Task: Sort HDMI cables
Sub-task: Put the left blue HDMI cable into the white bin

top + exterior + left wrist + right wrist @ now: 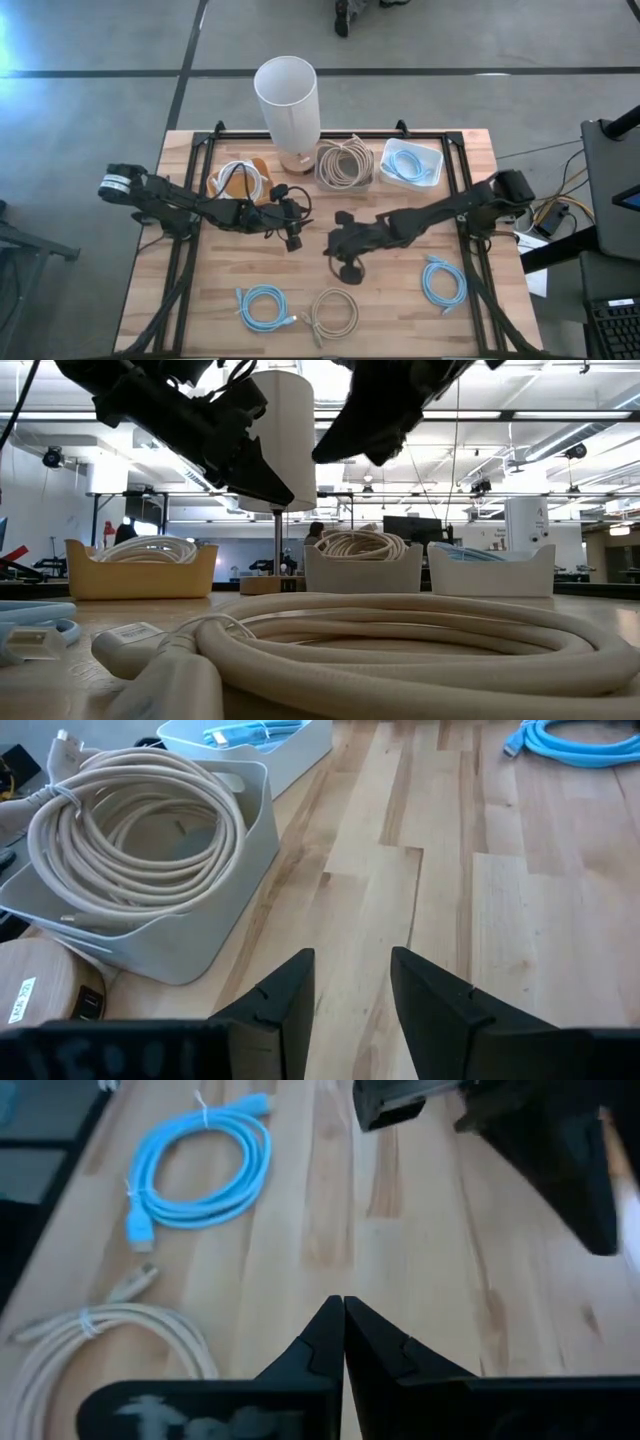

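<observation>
Three cable coils lie flat on the table's near part: a light blue one (263, 305), a beige one (333, 312) and a second light blue one (443, 282). Further coils sit in trays at the far side: white in the orange tray (240, 180), beige in the grey tray (345, 165), light blue in the white tray (412, 163). My left gripper (293, 236) hangs open over bare wood at mid-table, its gap (350, 970) empty. My right gripper (347, 262) is shut (343, 1305) on nothing, just right of it, beyond the near blue coil (200, 1170) and beige coil (100, 1340).
A tall white cylinder (287, 100) stands on a wooden base at the far edge, between the orange and grey trays. The two grippers are close together above mid-table. Bare wood lies between the trays and the near coils. A dark frame runs along the table's sides.
</observation>
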You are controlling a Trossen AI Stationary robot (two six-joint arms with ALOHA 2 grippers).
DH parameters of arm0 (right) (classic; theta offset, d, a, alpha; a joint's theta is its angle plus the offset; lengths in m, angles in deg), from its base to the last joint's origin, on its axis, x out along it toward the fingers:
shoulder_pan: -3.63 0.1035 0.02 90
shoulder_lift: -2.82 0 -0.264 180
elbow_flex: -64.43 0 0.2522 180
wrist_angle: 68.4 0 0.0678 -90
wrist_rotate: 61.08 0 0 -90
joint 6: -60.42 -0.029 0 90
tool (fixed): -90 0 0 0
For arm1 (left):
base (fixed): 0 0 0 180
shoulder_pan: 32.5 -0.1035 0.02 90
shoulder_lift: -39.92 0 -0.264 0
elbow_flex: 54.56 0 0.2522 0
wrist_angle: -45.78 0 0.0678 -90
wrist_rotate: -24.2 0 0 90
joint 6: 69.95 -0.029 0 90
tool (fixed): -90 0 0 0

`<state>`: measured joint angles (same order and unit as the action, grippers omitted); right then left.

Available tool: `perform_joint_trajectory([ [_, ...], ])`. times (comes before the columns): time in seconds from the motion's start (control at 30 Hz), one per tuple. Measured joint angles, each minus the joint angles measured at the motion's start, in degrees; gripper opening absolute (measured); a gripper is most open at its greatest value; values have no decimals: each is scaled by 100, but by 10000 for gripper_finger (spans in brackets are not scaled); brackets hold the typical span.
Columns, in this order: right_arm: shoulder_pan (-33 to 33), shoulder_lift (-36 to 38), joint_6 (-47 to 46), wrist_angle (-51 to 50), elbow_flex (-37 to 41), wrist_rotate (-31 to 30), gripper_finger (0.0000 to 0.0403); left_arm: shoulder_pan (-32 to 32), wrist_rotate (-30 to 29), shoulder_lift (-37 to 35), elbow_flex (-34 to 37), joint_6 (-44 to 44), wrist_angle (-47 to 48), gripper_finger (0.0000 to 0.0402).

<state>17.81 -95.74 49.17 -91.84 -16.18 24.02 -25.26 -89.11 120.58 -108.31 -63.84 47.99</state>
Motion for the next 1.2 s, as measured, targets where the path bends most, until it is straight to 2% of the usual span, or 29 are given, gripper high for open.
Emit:
perform_joint_trajectory([
  [0.1,0,-337,-16,-600,-435,127,9,4,0,0,0,-9,4,140],
  [0.3,7,-959,-57,-2484,-1394,151,9,4,-2,0,0,-11,52,140],
  [0.67,7,-1673,-11,-3108,-2177,516,9,4,-7,0,-2,-18,70,140],
  [0.77,7,-1625,-63,-3245,-2191,442,9,4,-7,0,-2,-20,83,140],
  [0.83,9,-1502,-281,-3544,-2187,178,9,4,40,0,-2,-41,106,140],
  [1.0,35,-945,-850,-4307,-2028,-569,9,0,760,0,-2,-154,107,140],
  [1.2,61,-197,-1137,-3715,-1050,-512,9,4,2326,-8,-4,-416,367,140],
])
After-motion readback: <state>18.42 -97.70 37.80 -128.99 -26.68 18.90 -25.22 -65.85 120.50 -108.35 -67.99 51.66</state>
